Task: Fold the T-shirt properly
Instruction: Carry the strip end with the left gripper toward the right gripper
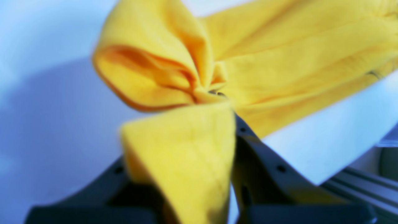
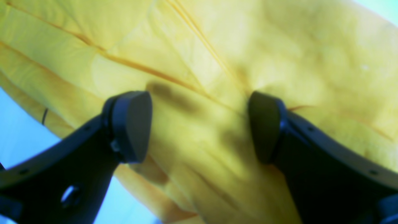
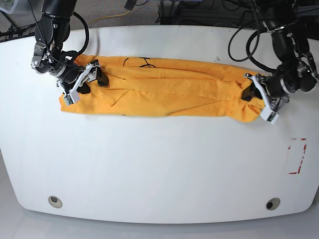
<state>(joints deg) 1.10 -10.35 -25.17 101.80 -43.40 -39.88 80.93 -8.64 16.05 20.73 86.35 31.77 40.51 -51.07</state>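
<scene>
The orange-yellow T-shirt (image 3: 164, 92) lies as a long wrinkled band across the back of the white table (image 3: 159, 164), with thin black line markings (image 3: 139, 62) at its far edge. My left gripper (image 3: 252, 93) is shut on the band's right end. In the left wrist view the cloth (image 1: 295, 62) bunches where the gripper (image 1: 221, 99) pinches it, and a flap hangs over one finger. My right gripper (image 3: 89, 74) is over the band's left end. In the right wrist view it (image 2: 199, 127) is open, with the cloth (image 2: 279, 46) spread between and beyond its pads (image 2: 130, 124).
A red-outlined rectangle (image 3: 297, 155) is marked on the table at the right. Two round holes (image 3: 55, 201) (image 3: 272, 203) sit near the front edge. Cables run behind the table. The table's edge and a metal rail (image 1: 357, 183) show in the left wrist view.
</scene>
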